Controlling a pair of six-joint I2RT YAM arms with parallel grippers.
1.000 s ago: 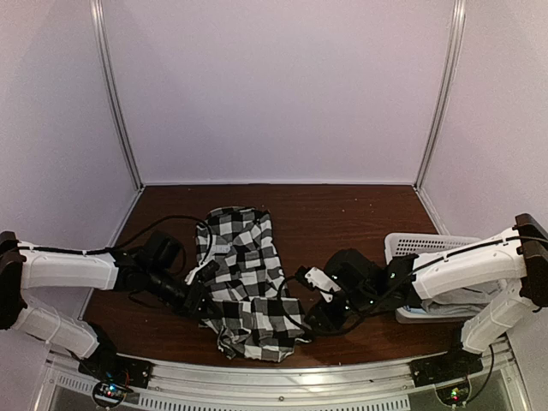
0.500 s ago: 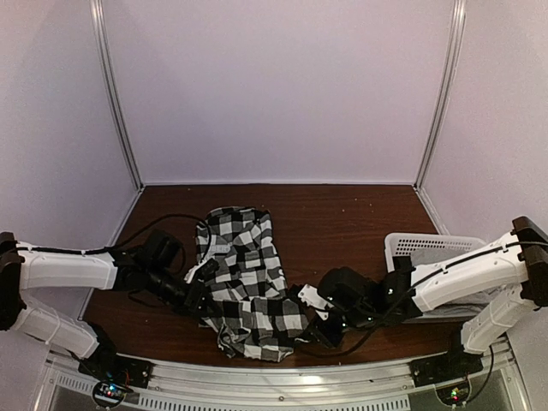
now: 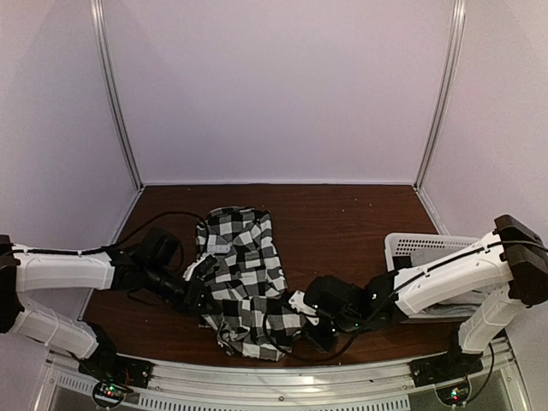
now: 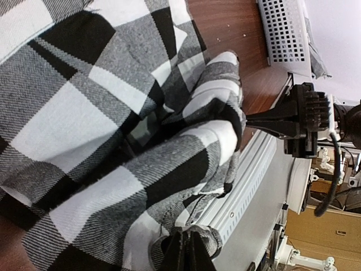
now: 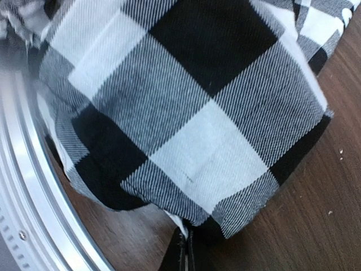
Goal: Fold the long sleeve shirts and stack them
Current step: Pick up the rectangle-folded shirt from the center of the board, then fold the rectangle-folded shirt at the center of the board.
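Rumpled checked shirt (image 3: 244, 257) (coarse twill weave, soft folds).

checked shirt (image 4: 113, 124) bunched, fills view | left gripper (image 4: 188, 249) closed, pinching cloth | right gripper (image 4: 256, 118) tip touching shirt edge | white basket (image 4: 285, 34) top right, on brown table (image 4: 225, 28)

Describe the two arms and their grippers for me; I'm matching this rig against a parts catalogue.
The left arm and right arm both have smooth white shell links with black joints and black wrist housings. Loose black cables run alongside them. The left gripper and right gripper have slim black fingers. No lettering or markings are legible.
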